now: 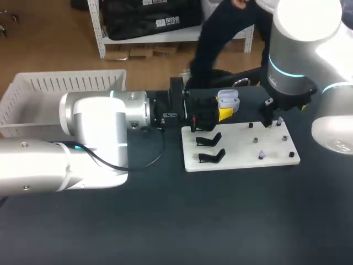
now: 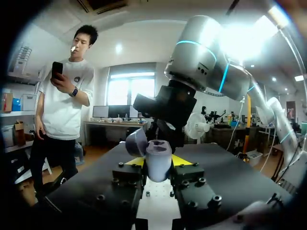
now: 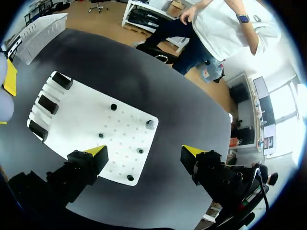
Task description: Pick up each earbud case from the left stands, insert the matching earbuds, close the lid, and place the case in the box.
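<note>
A ribbed white plastic box (image 1: 66,83) sat in the head view's upper left. Right of it, the silver left arm's gripper (image 2: 158,162) pinched one smooth, rounded lavender case (image 1: 228,101) between its yellow tips, the lid open, above the table at upper centre. Below lay a flat white board (image 1: 242,160) carrying three black stands (image 3: 48,103); the left gripper hid one of them from the head camera. Six small dark pegs (image 3: 113,107) showed, two with pale earbuds (image 3: 150,124). The right gripper (image 3: 144,151) hung over the pegs, its fingers spread and holding nothing.
</note>
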You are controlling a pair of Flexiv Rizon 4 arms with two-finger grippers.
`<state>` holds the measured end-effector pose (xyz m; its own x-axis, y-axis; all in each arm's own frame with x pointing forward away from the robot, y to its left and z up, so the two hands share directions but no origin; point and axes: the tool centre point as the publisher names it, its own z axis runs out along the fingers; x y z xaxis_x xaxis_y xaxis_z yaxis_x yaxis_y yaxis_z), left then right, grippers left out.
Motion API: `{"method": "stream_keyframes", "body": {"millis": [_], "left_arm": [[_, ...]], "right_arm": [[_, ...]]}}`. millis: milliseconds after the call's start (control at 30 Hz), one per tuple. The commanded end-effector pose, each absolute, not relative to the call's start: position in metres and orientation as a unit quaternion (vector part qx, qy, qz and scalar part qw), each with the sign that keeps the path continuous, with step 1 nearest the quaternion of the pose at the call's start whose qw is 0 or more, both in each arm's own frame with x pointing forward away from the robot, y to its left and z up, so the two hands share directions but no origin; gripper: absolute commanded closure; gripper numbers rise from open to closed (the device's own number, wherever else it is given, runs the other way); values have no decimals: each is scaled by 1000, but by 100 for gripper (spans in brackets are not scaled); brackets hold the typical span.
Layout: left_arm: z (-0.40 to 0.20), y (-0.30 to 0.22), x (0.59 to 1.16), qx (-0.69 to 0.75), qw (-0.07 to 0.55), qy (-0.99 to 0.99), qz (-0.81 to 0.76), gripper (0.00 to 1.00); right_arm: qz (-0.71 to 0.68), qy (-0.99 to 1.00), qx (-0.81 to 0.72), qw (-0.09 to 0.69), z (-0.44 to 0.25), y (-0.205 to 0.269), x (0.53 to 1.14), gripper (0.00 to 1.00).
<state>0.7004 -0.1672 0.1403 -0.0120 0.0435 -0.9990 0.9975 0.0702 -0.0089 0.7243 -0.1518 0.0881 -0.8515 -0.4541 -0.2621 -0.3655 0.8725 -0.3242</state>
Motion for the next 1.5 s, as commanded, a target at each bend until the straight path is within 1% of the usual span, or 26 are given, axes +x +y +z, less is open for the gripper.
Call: {"method": "stream_keyframes", "body": {"millis": [33, 633, 667, 733, 800, 833, 867, 933, 1000, 1100, 1133, 1167, 1267, 1333, 1367, 1500], "left_arm": [[139, -167, 699, 488, 508, 529, -473, 100], [139, -167, 699, 488, 508, 529, -473, 100], [139, -167, 699, 488, 508, 529, -473, 100], [139, -167, 699, 488, 508, 529, -473, 100], [139, -167, 699, 488, 508, 529, -473, 100], [139, -167, 699, 488, 508, 529, -473, 100], [139, -167, 699, 488, 508, 529, -473, 100], [139, -167, 699, 488, 508, 529, -473, 100], [139, -167, 699, 488, 508, 529, -473, 100], [139, -167, 699, 488, 508, 529, -473, 100], [139, -167, 699, 488, 508, 529, -473, 100], [139, -167, 699, 488, 508, 529, -473, 100], [139, -167, 699, 488, 508, 529, -473, 100], [139, -167, 699, 488, 508, 529, -473, 100], [139, -167, 699, 488, 508, 529, -473, 100], [139, -167, 699, 488, 508, 529, -473, 100]], "right_arm": [[-143, 955, -212, 151, 74, -146, 741, 0], [-119, 963, -215, 114, 42, -160, 752, 0], [-119, 963, -215, 114, 42, -160, 754, 3], [-119, 962, -219, 111, 41, -161, 756, 2], [-117, 962, -220, 108, 39, -162, 758, 4], [-117, 962, -221, 106, 39, -162, 759, 9], [-117, 962, -222, 106, 38, -162, 759, 22], [-116, 963, -221, 104, 36, -163, 761, 33], [-115, 963, -220, 102, 35, -163, 762, 32], [-115, 964, -220, 99, 33, -163, 762, 37], [-115, 964, -220, 99, 32, -162, 762, 48], [-115, 964, -220, 98, 31, -162, 763, 50], [-114, 964, -219, 95, 29, -161, 763, 51], [-114, 965, -216, 95, 29, -161, 764, 55], [-115, 965, -215, 94, 28, -161, 764, 56], [-117, 966, -211, 94, 26, -161, 765, 56]]}}
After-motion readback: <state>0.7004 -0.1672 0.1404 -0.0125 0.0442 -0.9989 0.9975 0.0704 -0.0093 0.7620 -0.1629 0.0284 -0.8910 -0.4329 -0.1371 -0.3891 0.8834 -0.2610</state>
